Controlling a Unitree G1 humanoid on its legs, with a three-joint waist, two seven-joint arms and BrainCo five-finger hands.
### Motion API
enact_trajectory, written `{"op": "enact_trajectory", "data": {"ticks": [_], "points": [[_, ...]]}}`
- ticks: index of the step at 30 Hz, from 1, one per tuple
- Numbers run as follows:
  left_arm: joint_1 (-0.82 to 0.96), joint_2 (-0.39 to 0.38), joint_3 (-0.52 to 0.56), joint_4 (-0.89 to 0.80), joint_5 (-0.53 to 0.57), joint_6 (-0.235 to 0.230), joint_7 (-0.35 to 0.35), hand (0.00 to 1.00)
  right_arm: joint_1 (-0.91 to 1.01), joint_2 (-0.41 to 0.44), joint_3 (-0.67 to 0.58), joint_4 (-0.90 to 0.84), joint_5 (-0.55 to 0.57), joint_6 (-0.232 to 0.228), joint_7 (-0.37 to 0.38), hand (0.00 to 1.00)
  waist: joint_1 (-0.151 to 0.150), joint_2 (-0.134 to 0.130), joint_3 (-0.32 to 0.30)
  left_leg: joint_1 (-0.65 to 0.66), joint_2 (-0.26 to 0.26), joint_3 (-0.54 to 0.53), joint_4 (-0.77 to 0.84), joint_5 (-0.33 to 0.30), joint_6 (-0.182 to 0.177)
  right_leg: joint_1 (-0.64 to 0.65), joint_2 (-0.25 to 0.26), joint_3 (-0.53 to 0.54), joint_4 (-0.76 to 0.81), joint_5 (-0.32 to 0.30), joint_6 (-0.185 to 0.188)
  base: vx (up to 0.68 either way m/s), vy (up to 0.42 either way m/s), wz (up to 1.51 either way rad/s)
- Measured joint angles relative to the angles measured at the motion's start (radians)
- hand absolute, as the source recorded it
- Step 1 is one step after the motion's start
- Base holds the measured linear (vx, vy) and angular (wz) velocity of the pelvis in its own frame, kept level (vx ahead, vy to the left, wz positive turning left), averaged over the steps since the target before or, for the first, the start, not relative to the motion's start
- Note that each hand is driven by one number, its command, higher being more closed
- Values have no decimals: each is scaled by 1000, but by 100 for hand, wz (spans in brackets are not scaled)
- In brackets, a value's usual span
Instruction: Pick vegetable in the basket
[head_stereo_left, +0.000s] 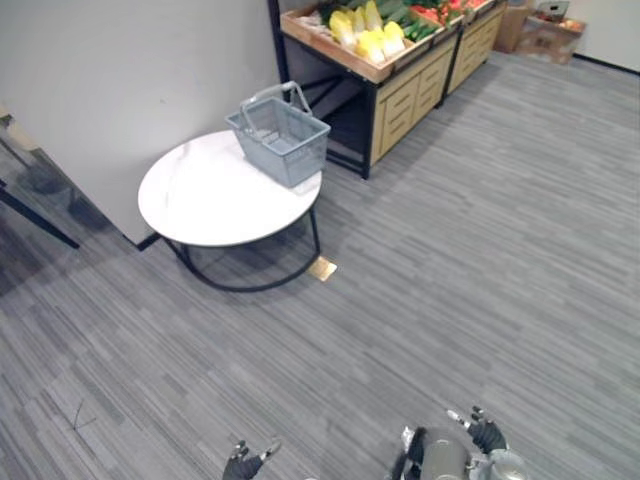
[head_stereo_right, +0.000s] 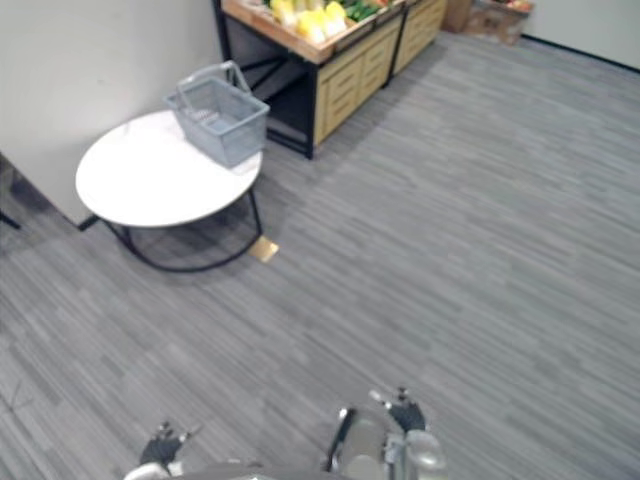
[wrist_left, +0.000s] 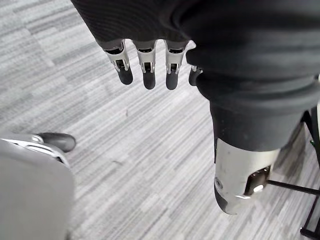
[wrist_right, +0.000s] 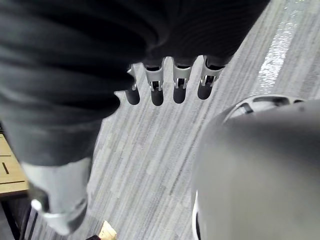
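The left hand (head_stereo_left: 243, 463) and right hand (head_stereo_left: 487, 434) hang low over the floor (head_stereo_left: 450, 250), fingers straight and relaxed, holding nothing. Well ahead, the basket (head_stereo_left: 280, 135) sits at the table's (head_stereo_left: 200, 200) far edge, near the stand (head_stereo_left: 400, 95) where the vegetables (head_stereo_left: 372, 35) lie.

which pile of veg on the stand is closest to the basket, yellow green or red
The yellow vegetables, at the end of the wooden stand nearest the grey basket; the green ones lie beyond them and the red ones farther still.
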Motion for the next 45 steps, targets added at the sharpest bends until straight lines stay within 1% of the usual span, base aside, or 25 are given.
{"op": "enact_trajectory", "data": {"ticks": [1, 3, 4, 5, 6, 7, 9, 11, 12, 13, 14, 17, 20, 22, 23, 24, 27, 28, 30, 34, 37, 38, 41, 42, 45], "points": [[-12, -9, 6, 1, 0, -1, -1, 0, 1, 1, -24, 2, -4, 4, -2, 0, 0, 1, 0, 13, 15, -15, -2, -27, -20, 3, 10, 15, -244, 53, 33, 398, -280, 47], [-20, -33, 16, 11, -1, 0, 0, 0, 6, 2, -68, 8, -7, 12, -7, 0, 0, -1, 1, 60, 42, -39, -2, -80, -74, 6, 4, 82, -464, 129, 71, 528, -351, 34], [-23, -37, 32, 15, 0, 0, 1, 0, 7, -3, -80, 9, -8, 13, -8, 0, -2, 0, 1, 80, 58, -42, -3, -100, -77, 4, 7, 75, -436, 188, 77, 569, -341, 23], [-23, -64, 45, 28, 0, 0, 1, 0, 8, -20, -83, 11, -16, 20, -10, 0, -2, 38, 0, 109, 98, -46, 6, -109, -71, -18, 28, 74, -327, 206, 71, 480, -261, 17], [-24, -72, 44, 32, 0, 0, -2, 0, 10, -23, -85, 13, -28, 24, -10, 0, -3, 42, -3, 114, 111, -46, 11, -89, -73, -35, 31, 80, -273, 198, 57, 725, -446, 10], [-25, -91, 45, 34, 0, -2, -1, 0, 8, -25, -101, 20, -46, 32, -9, 0, -5, 51, -3, 114, 139, -50, 46, -46, -76, -47, 45, 76, -202, 145, -21, 595, -400, -3], [-26, -96, 40, 35, -1, -5, 1, 0, 9, -29, -105, 31, -46, 33, -10, 0, -10, 71, -13, 59, 189, -103, 181, 44, -82, -13, 83, 41, -181, 81, -44, 641, -432, 4], [-31, -89, 36, 31, -17, -5, 1, 0, 26, -35, -99, 51, -47, 37, -11, 0, -15, 73, -12, -31, 219, -156, 382, 188, -127, 60, 98, 9, -191, 36, -53, 565, -299, 28], [-34, -84, 35, 29, -47, -5, 2, 0, 46, -41, -76, 52, -47, 42, -15, 0, -12, 67, -10, -104, 225, -182, 538, 351, -138, 115, 96, 2, -208, 7, -57, 518, -189, 16], [-32, -83, 34, 30, -64, -5, 2, 0, 49, -42, -62, 56, -46, 42, -19, 0, -7, 56, -4, -142, 235, -181, 626, 360, -163, 142, 96, -1, -223, -1, -60, 498, -164, 7], [-32, -82, 33, 30, -78, -6, 2, 0, 42, -50, -63, 69, -46, 43, -23, 0, -8, 67, -5, -217, 260, -142, 794, 300, -200, 201, 106, -9, -264, -4, -64, 567, -138, 0], [-30, -77, 26, 15, -79, -7, 1, 0, 41, -47, -70, 70, -45, 44, -32, 0, -2, 66, -2, -340, 244, -32, 907, 150, -141, 370, 116, -18, -393, -15, -61, 383, -41, 11], [-28, -73, 2, -30, -81, -11, 0, 0, 36, -45, -72, 69, -43, 46, -45, 0, 27, 63, 0, -475, 172, 11, 744, 60, -95, 466, 114, -34, -461, -31, -34, 371, 102, 8], [-27, -71, -7, -35, -81, -14, 0, 0, 27, -47, -73, 68, -42, 45, -47, 0, 38, 63, -1, -474, 103, 22, 432, 94, -70, 499, 101, -29, -479, -43, 18, 323, 216, -17], [-20, -76, -4, -35, -87, -17, 1, 0, 28, -47, -72, 65, -42, 43, -47, 0, 43, 75, -5, -454, 75, 5, 190, 186, -64, 527, 109, -19, -486, -58, 50, 306, 219, -29], [-19, -75, 2, -33, -106, -19, 0, 0, 31, -39, -72, 67, -43, 43, -48, 0, 51, 67, -5, -432, 57, 3, 141, 280, 11, 547, 101, -1, -493, -66, 65, 499, 267, -14], [-33, -43, 10, -37, -107, -22, 0, 0, 19, 27, -33, 45, -46, 40, -48, 0, 52, -15, -27, -459, 5, 45, 184, 222, 24, 565, 85, 31, -569, -22, 62, 433, 128, -5], [-38, -50, 38, -34, -110, -20, 1, 0, 8, 35, -32, 46, -48, 40, -49, 0, 57, -16, -27, -474, 13, 71, 254, 178, 39, 585, 76, 51, -589, 11, 97, 359, 69, -17], [-33, -51, 45, -17, -109, -20, 7, 0, 4, 39, -32, 46, -76, 41, -50, 0, 56, -7, -30, -437, 12, 101, 278, 153, 55, 612, 64, 83, -587, 62, 99, 298, 95, -21], [-24, -50, 37, 16, -95, -13, 23, 0, 10, 34, -36, 50, -89, 41, -50, 0, 54, 6, -58, -332, -14, 94, 140, 120, 47, 496, 30, 154, -321, 95, 102, 229, 133, -22], [-13, -13, 10, 13, -74, -5, 29, 0, 41, 41, -66, 48, -88, 43, -51, 0, 39, -45, -70, -227, -73, 97, 61, 106, 56, 313, -70, 235, 112, 179, 104, 212, 113, 12], [-12, 0, -10, 13, -73, -4, 30, 0, 46, 38, -74, 50, -89, 43, -52, 0, 36, -54, -59, -175, -87, 81, 53, 91, 72, 276, -95, 247, 240, 260, 96, 355, 81, 18], [3, 15, -40, 13, -66, 2, 32, 0, 49, 25, -79, 66, -101, 44, -54, 0, 14, -52, -55, -67, -73, 31, 50, 37, 82, 183, -61, 183, 465, 51, 38, 311, 2, 42], [2, 11, -41, 12, -66, 2, 31, 0, 56, 23, -79, 69, -118, 44, -56, 0, 5, -50, -52, -37, -68, 11, 41, 27, 81, 148, -55, 118, 431, -12, 6, 301, -44, 67], [-3, -11, -30, 10, -64, 2, 31, 0, 65, 21, -98, 70, -124, 48, -55, 0, -5, -32, -41, 11, -42, -55, 30, -6, 58, 93, -4, 33, 79, -20, -3, 312, -134, 72]]}}
